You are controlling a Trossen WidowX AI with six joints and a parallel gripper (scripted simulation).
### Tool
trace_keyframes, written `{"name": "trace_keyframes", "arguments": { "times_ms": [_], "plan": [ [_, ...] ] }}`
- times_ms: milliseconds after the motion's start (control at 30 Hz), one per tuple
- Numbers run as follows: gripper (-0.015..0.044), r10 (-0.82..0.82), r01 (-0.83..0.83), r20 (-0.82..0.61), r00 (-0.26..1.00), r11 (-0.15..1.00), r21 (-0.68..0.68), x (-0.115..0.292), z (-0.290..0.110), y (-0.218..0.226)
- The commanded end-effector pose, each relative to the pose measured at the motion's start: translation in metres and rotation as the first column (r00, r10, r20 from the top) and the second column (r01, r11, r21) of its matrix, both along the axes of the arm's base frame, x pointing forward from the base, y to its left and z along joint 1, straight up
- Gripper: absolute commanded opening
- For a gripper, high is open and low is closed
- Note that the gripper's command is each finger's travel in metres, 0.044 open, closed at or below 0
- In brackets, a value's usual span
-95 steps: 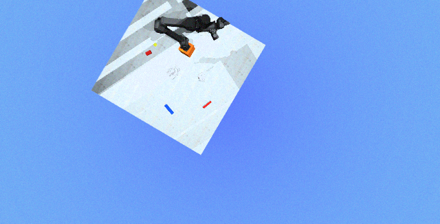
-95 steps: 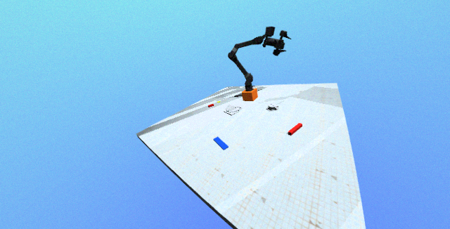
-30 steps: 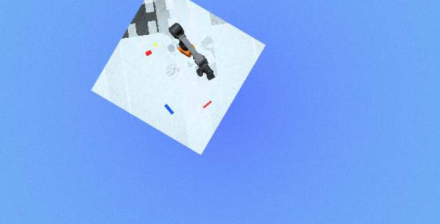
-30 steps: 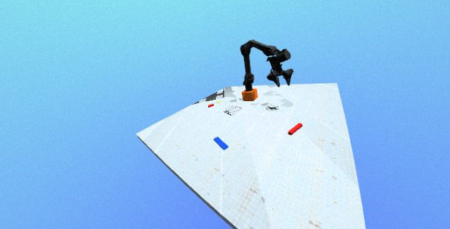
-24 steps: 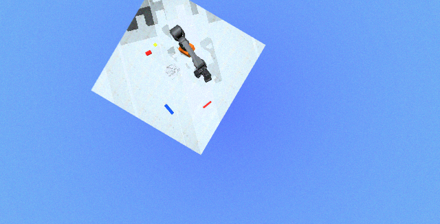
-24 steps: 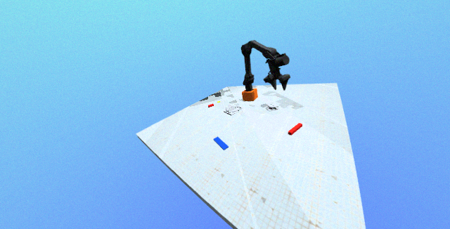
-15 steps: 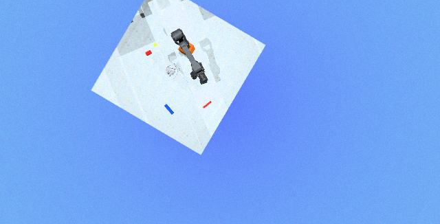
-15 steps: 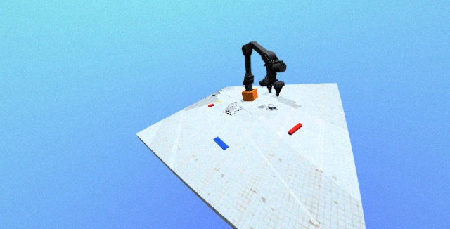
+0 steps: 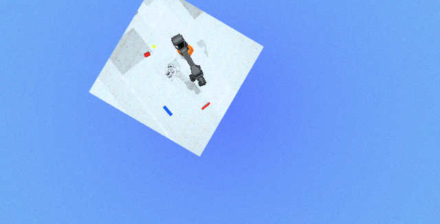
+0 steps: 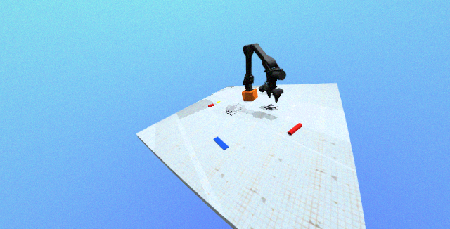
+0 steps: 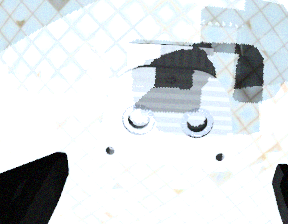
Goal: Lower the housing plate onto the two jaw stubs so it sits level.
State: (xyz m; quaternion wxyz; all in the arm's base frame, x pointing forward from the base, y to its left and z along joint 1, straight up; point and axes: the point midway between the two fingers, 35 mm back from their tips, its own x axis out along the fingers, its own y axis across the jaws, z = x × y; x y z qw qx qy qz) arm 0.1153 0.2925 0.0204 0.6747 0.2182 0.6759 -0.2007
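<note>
My gripper (image 10: 273, 99) (image 11: 172, 164) is open and empty, pointing down a little above a pale part. This part (image 10: 271, 107) (image 11: 167, 117), which looks like the housing plate, shows two round rings side by side in the wrist view. Two small dark holes lie just below the rings, between my spread fingers. A shadow falls across it, and its white outline is hard to tell from the table. A larger white assembly with black edges (image 9: 170, 71) (image 10: 232, 109) lies to the left in the exterior view. Its jaws and stubs are too small to make out.
An orange base (image 9: 188, 50) (image 10: 249, 95) carries the arm. A red bar (image 9: 205, 106) (image 10: 295, 128) and a blue bar (image 9: 168, 110) (image 10: 221, 143) lie toward the front. A small red block (image 9: 147, 54) (image 10: 211, 105) and a yellow piece (image 9: 153, 46) (image 10: 218, 102) lie beyond the assembly.
</note>
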Motion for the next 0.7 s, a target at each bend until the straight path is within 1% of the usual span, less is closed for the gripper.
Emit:
{"name": "trace_keyframes", "arguments": {
  "times_ms": [0,667],
  "plan": [
    [0.0440,-0.006,0.006,0.008,1.000,1.000,0.005,0.002,-0.005,0.001],
    [0.0440,-0.006,0.006,0.008,1.000,1.000,0.004,0.002,-0.025,0.001]
  ]
}}
